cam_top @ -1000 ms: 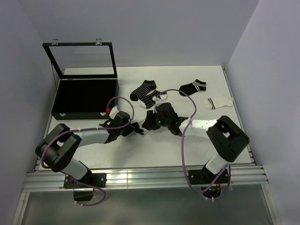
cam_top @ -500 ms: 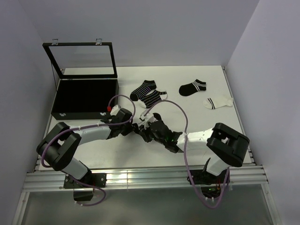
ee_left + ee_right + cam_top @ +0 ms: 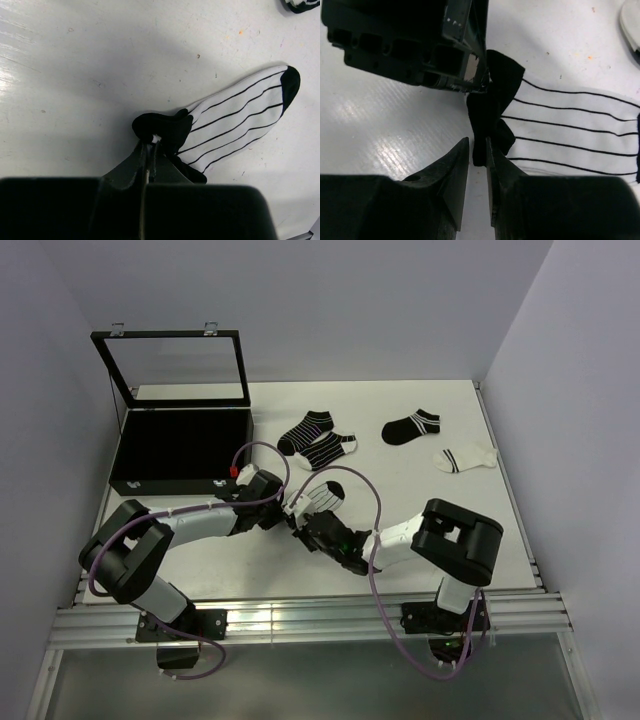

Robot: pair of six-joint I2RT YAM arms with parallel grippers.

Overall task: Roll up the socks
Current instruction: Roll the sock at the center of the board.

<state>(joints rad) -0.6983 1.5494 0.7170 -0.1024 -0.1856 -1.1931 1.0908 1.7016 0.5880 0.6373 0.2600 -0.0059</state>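
The white ankle sock with thin black stripes (image 3: 240, 120) is laid flat near the middle of the white table (image 3: 440, 398), not yet rolled. Its bunched black cuff (image 3: 502, 75) is pinched in the closed left gripper (image 3: 151, 145), and the right gripper (image 3: 477, 150) is narrowed onto the same cuff. Four more black-and-white striped socks (image 3: 410, 426) are spread flat farther back (right of the open black case (image 3: 180, 445)). All the rolling is judged left to do.
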